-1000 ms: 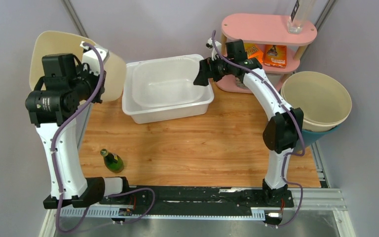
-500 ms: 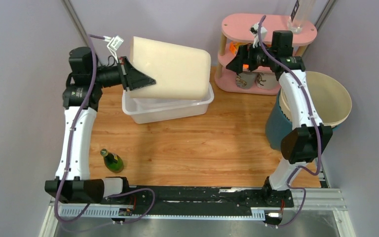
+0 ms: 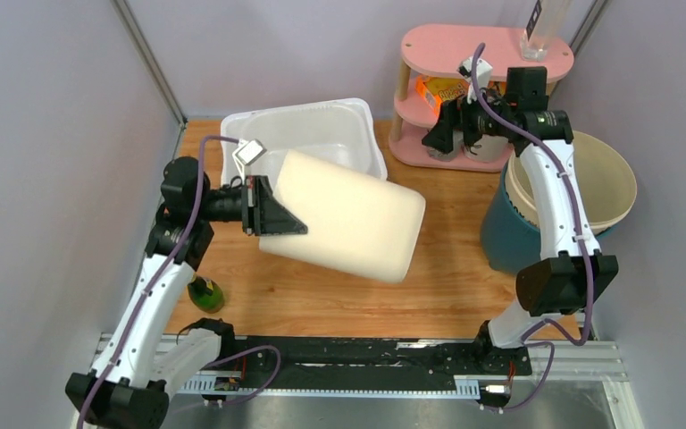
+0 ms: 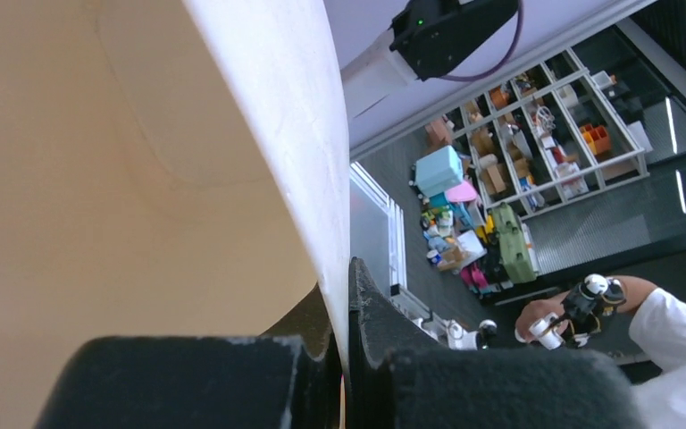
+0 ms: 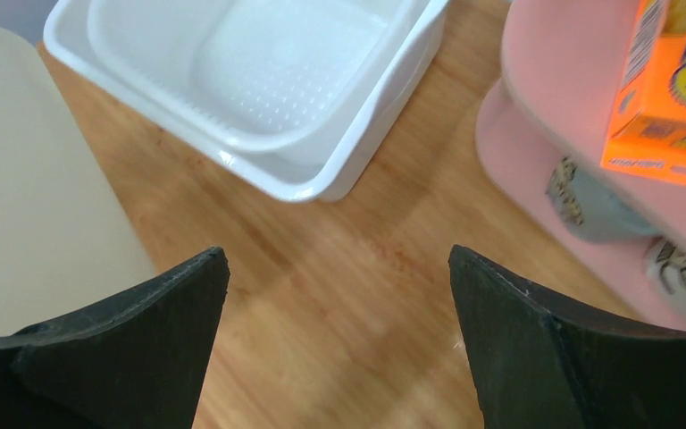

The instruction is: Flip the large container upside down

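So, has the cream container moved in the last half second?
Yes. The cream container, in the left gripper, swung off the white tub toward the near side.

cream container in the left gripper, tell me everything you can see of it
The cream container is a large rounded-rectangular tub, matte and plastic-looking. It hangs tilted over the table, its outer side wall toward the top camera. The left gripper is shut on its rim wall; nothing else visibly touches it. It overlaps the white tub's near edge in view.
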`<state>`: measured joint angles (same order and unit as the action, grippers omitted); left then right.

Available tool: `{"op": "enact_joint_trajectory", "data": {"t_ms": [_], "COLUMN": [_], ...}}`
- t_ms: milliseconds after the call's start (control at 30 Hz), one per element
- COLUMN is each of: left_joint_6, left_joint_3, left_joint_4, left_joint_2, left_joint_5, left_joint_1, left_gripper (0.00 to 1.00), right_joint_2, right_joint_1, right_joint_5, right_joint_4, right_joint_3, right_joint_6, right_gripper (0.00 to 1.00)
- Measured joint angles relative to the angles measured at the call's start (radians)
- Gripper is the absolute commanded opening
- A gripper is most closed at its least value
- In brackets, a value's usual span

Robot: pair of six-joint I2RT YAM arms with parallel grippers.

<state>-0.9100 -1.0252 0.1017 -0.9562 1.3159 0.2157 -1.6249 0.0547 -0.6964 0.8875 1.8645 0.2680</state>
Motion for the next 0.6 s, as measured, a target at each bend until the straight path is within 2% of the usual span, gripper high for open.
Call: {"op": "enact_joint_trajectory", "data": {"t_ms": [100,267,367,500,600], "left_joint_6": [0.019,0.056,0.062,0.041,0.009], "left_joint_3": [0.111,0.290,0.392,0.485,0.521], "left_joint_4": [0.054,0.084,0.099,0.066,-0.019], "left_joint_2": [0.091,0.131,0.129,0.121,0.101], "left_joint_5": [-0.001,-0.037,-0.091,-0.142,-0.151], "left_joint_1": [0.000,0.000,0.000,0.000,0.002], "left_gripper": [0.00,0.00,0.00,0.00,0.00], "right_joint_2": [0.048,0.128,0.165,0.182,0.220], "right_joint_1": [-0.013,-0.063,-0.103,-0.104,-0.085], "right_joint_5": [-0.023,-0.090,-0.189,-0.303,-0.376], "right_joint_4": [0.041,0.117,0.145,0.163,0.139], "right_joint_3": [-0.079,-0.218,-0.309,-0.427,-0.498], "right_joint_6": [-0.024,-0.093,-0.156,-0.215,-0.225], "right_gripper": [0.99,1.00,1.00,1.00,1.00]}}
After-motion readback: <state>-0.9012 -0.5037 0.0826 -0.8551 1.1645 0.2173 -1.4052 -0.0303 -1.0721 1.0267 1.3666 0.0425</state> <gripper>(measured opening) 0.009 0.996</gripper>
